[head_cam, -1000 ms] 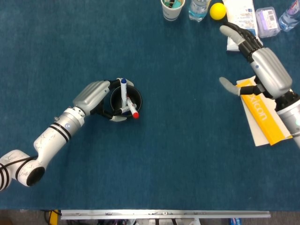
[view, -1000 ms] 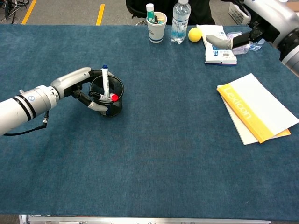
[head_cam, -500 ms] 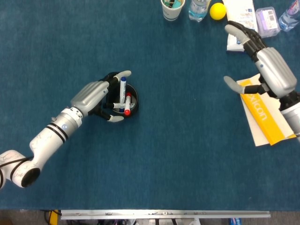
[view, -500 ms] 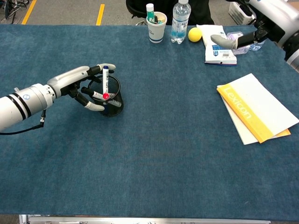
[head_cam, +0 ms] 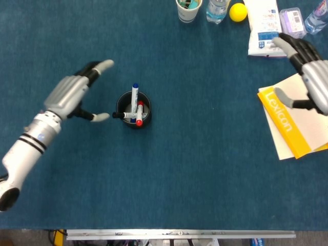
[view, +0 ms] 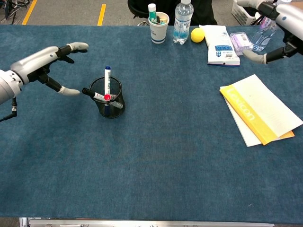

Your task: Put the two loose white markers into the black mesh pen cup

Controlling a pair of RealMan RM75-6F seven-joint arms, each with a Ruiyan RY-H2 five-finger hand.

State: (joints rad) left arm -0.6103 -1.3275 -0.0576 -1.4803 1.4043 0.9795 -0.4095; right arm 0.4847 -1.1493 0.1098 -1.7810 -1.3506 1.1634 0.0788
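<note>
The black mesh pen cup stands left of the table's middle. A white marker with a blue cap stands upright in it. A second white marker with a black cap leans across the rim, its black end sticking out to the left, beside a red-capped one. My left hand hovers open to the left of the cup, apart from it, fingers spread. My right hand is open at the far right, above the yellow book, holding nothing.
A yellow book on white papers lies at the right. Along the back edge stand a paper cup with pens, a water bottle, a yellow ball, a white packet and a small plastic box.
My left hand let go of the pen cup and drew back to the left, opening. The cup shifted slightly left before release. My right hand moved right toward the table's edge.
</note>
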